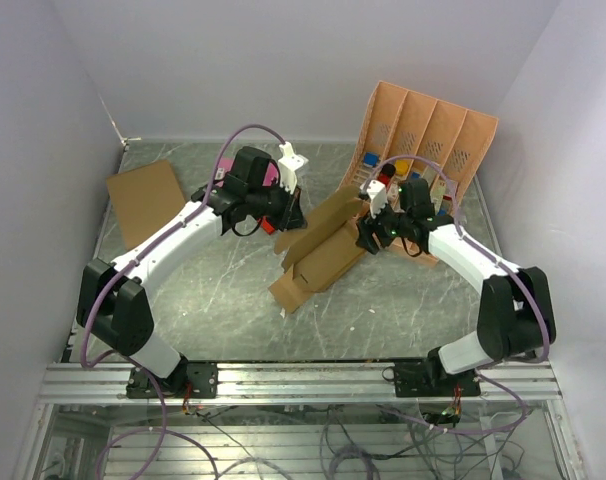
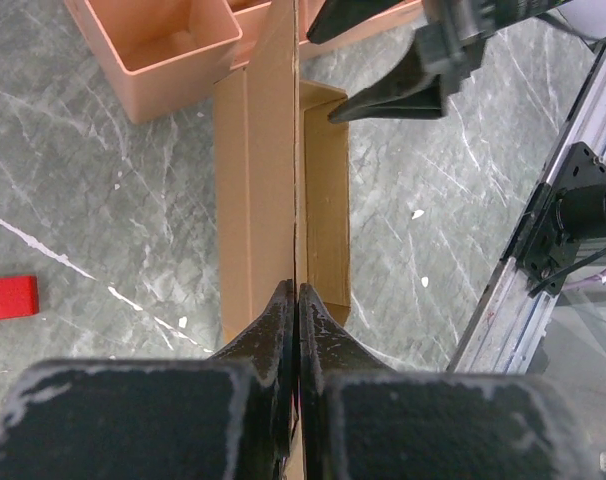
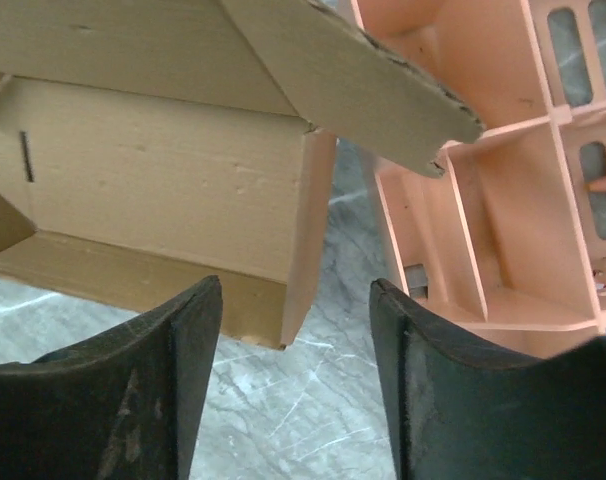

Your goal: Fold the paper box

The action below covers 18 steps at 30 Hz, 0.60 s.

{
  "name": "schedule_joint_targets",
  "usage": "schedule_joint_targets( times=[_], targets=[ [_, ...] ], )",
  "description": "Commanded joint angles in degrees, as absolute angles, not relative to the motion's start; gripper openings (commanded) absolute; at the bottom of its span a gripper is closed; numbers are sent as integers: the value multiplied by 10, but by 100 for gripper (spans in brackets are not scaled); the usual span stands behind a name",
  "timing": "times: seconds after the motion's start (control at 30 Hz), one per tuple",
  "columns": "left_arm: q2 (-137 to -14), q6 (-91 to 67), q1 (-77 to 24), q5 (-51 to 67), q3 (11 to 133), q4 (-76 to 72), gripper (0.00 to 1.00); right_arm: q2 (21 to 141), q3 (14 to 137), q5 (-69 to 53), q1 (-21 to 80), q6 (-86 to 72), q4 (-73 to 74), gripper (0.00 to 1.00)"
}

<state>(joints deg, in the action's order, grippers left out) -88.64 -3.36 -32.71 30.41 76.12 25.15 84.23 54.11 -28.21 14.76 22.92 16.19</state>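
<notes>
**A:** What takes up most of the scene?

**B:** The grey, marble-patterned table. At its far right an orange plastic rack with several compartments leans back toward the wall.

**A:** And the paper box?

**B:** The paper box lies near the middle of the table. It stretches diagonally from just in front of the rack down toward the near edge, between the two arms. It is partly formed: a long open trough of brown card with loose flaps at the ends. One long panel stands upright.

**A:** Any other cardboard?

**B:** A flat cardboard sheet lies at the far left, well apart from the box.

**A:** How does the left gripper stand?

**B:** The left gripper is pinched fully closed on the edge of that upright panel. The card runs straight into the line between its fingers.

**A:** The right one?

**B:** The right gripper has its jaws spread apart at the box's far end, beside the rack. A corner of the box wall sits just ahead of the gap. The right gripper grasps nothing, though whether a finger grazes the card is hard to tell from this angle.

**A:** Anything smaller?

**B:** A small red block lies on the table to one side of the left gripper, clear of the box.
</notes>
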Motion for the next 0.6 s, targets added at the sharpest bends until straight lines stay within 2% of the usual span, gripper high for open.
schedule_joint_targets(
  times=[0.0, 0.27, 0.37, 0.57],
  targets=[
    [-870, -30, -328, 331, 777, 241, 7, 864, 554, -220, 173, 220, 133, 56],
    [-866, -39, -327, 344, 774, 231, 7, 887, 542, -155, 206, 208, 92, 30],
    [-862, -43, -325, 347, 768, 227, 7, 897, 538, -141, 211, 205, 81, 28],
    [-857, -45, -317, 356, 757, 223, 7, 921, 534, -133, 213, 206, 66, 29]
  ],
)
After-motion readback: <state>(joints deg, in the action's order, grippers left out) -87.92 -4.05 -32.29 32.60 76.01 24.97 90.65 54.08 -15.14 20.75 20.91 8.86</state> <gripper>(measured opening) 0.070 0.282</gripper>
